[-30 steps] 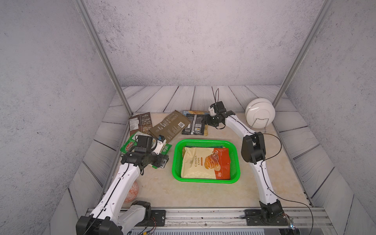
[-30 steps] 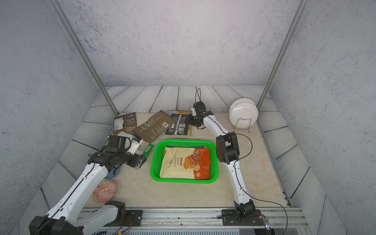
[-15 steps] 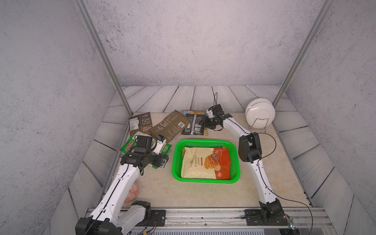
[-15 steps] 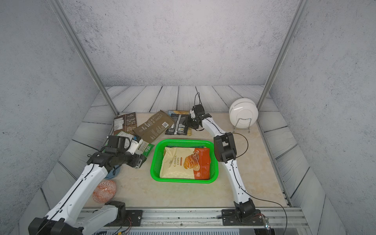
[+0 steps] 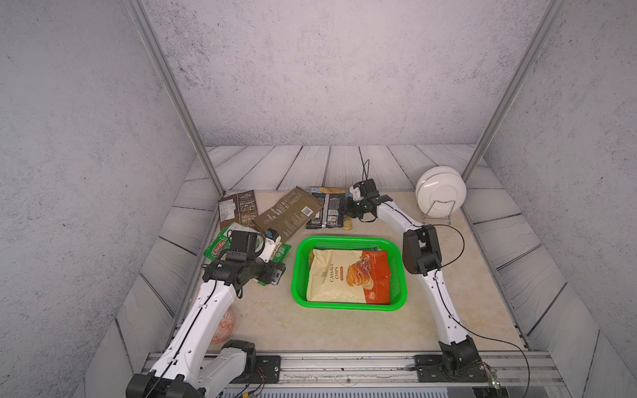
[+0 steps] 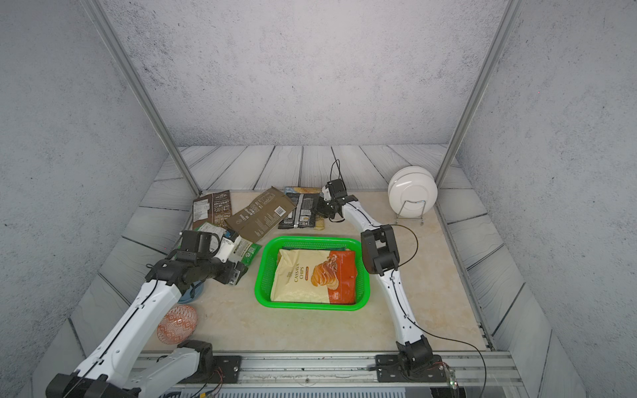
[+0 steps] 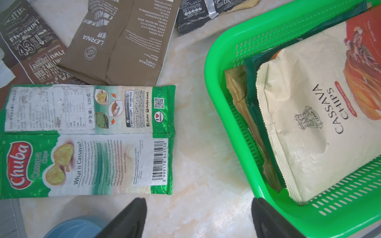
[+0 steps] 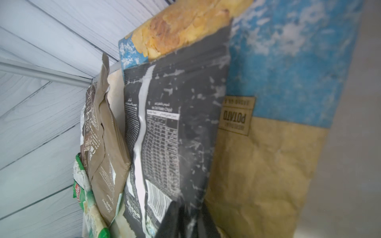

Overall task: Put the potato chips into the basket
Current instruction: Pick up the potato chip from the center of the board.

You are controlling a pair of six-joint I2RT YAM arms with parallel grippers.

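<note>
The green basket point(image 5: 295, 275) point(image 6: 259, 279) holds a cream-and-red chips bag point(image 5: 344, 275) point(image 7: 319, 127), with a dark green bag point(image 7: 252, 96) and an olive one point(image 7: 237, 86) under it. At the back of the table my right gripper point(image 5: 347, 208) point(image 8: 189, 220) is shut on the right edge of a black chips bag point(image 5: 325, 211) point(image 8: 175, 123), which lies on a yellow-blue bag point(image 8: 268, 148). My left gripper point(image 5: 275, 273) point(image 7: 198, 218) hangs open over bare table between the basket and a light green bag point(image 5: 220, 245) point(image 7: 86, 140). An olive-brown bag point(image 5: 287, 214) and a dark brown bag point(image 5: 238, 208) lie behind.
White plates point(image 5: 440, 191) stand in a wire rack at the back right. An orange-red patterned round object point(image 6: 177, 324) sits by the left arm's base. A blue round dish point(image 6: 193, 291) point(image 7: 72, 228) lies under the left wrist. Grey walls enclose the table.
My right gripper has reached a little further left and closed on the black bag's edge. The left arm and the other bags have not moved.
</note>
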